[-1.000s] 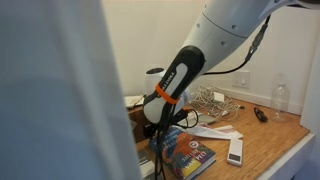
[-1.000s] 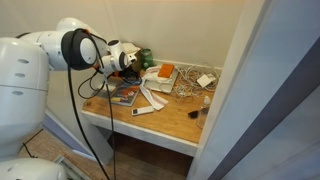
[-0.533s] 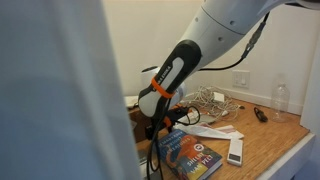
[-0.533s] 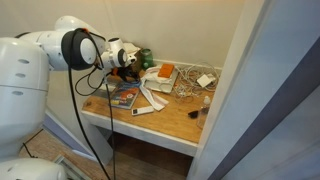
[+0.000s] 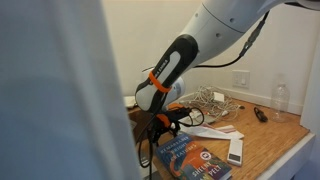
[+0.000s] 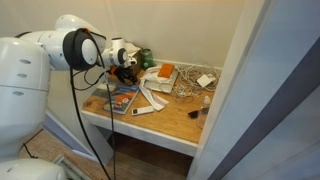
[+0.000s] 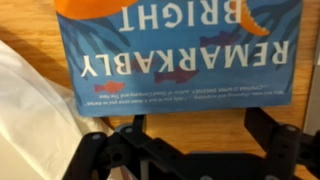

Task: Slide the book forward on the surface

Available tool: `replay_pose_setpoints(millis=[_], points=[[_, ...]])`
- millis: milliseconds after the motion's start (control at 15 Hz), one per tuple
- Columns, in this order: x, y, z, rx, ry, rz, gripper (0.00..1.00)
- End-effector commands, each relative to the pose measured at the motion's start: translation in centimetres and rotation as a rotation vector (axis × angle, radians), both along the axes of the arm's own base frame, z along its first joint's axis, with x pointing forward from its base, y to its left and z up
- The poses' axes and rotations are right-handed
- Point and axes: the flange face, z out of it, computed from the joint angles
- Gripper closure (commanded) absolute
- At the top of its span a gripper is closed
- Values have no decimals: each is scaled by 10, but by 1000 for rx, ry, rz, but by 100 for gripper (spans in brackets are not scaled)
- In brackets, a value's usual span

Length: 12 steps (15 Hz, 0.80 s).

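I'm looking at the book (image 7: pixel 180 50) lying flat and face up just ahead of the gripper (image 7: pixel 190 150) in the wrist view. Its blue cover is filling the upper part of the picture. The pale lettering is reading upside down from here, and an orange-red shape is running off the top edge. In both exterior views it is resting just ahead of and below the gripper (image 5: pixel 165 125) (image 6: pixel 125 72); the book (image 5: pixel 190 158) (image 6: pixel 122 98) may be touching the fingers, but I can't tell. The surface (image 7: pixel 205 122), light brown wood grain, is showing as a strip between the book's near edge and the gripper, and is stretching well beyond it (image 5: pixel 270 135) (image 6: pixel 170 122).
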Motion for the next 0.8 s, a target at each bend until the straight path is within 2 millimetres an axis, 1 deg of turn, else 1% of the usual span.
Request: replay_pose_setpoints(millis=[0, 467, 733], points=[[-9, -3, 2, 39, 51, -97, 0], [-22, -14, -8, 81, 82, -225, 0], [-27, -23, -3, 101, 81, -257, 0]])
